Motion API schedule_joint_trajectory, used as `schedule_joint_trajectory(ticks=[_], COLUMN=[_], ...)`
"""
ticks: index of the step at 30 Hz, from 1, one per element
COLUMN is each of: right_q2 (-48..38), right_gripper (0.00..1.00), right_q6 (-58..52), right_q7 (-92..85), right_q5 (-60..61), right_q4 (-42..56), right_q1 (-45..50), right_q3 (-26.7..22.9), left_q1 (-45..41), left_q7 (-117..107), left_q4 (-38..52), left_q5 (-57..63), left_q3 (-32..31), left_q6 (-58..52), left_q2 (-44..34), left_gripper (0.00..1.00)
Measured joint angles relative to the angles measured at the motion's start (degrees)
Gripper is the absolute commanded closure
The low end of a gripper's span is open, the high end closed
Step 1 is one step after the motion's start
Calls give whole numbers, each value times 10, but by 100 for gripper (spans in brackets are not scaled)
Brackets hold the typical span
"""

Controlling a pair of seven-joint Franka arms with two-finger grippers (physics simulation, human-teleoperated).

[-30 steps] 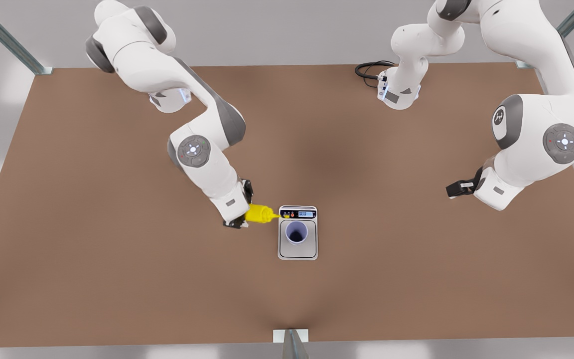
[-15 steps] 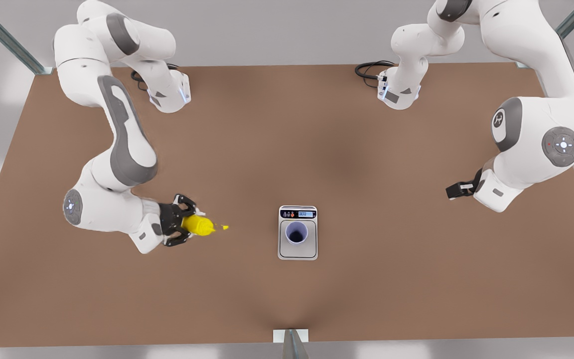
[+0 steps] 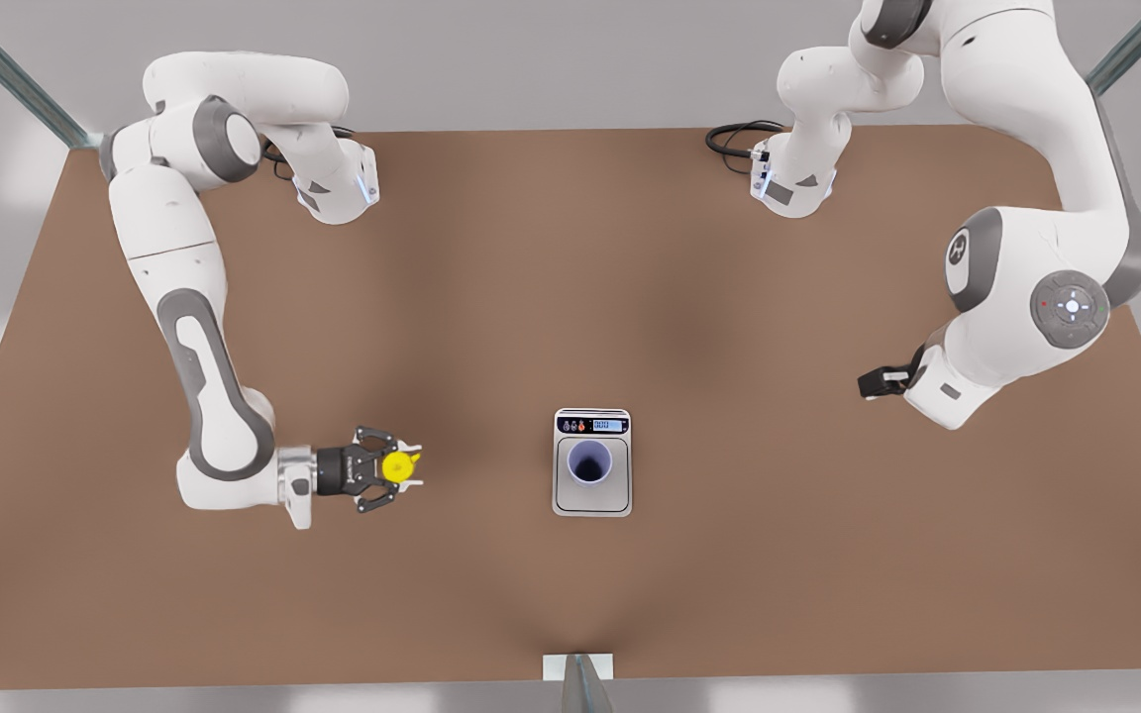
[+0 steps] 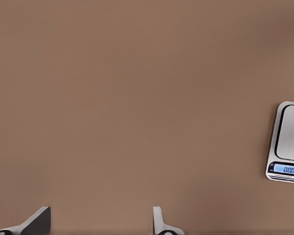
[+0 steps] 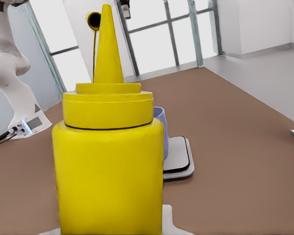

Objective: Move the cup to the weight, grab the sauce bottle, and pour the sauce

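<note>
Yellow fills my right wrist view: the bottle (image 5: 109, 166) stands upright, nozzle up, clamped in my right gripper (image 3: 390, 468), whose fingers (image 3: 410, 484) press on either side of it. In the front view I hold it over the table (image 3: 491, 297) on that view's left, well apart from the scale (image 3: 592, 462). The cup (image 3: 589, 462) stands upright on the scale's steel plate, just below the black strip with its blue display. From my right wrist I see the cup (image 5: 159, 132) partly behind the bottle, sitting on the scale (image 5: 179, 159). My left gripper (image 3: 878, 382) waits over the table on the front view's right, far from the scale; its two fingers (image 4: 36, 223) stand apart with nothing between them, and the scale (image 4: 287, 142) shows off to one side.
</note>
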Motion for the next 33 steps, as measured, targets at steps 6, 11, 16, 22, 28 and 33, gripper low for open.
schedule_joint_trajectory(ticks=[6, 11, 16, 22, 28, 33], right_q2=[50, 68, 97, 108, 113, 114], right_gripper=[52, 52, 51, 49, 30, 11], right_q6=[-8, -5, -5, -2, -1, 0], right_q7=[-99, -171, -186, -186, -190, -191], right_q5=[48, 71, 78, 78, 87, 88], right_q4=[3, 4, 4, 6, 5, 5], right_q1=[0, 2, 3, 2, 2, 3], right_q3=[0, -1, -1, -3, -4, -6], left_q1=[1, 1, 0, 0, 0, 0], left_q7=[0, 1, 0, 1, 1, 1], left_q4=[0, 0, 0, 0, 0, 0], left_q5=[-1, -1, -1, -1, -1, -1], left_q3=[0, 0, 0, 0, 0, 0], left_q6=[1, 1, 1, 1, 1, 1], left_q2=[2, 4, 6, 8, 8, 8], left_gripper=[0, 0, 0, 0, 0, 0])
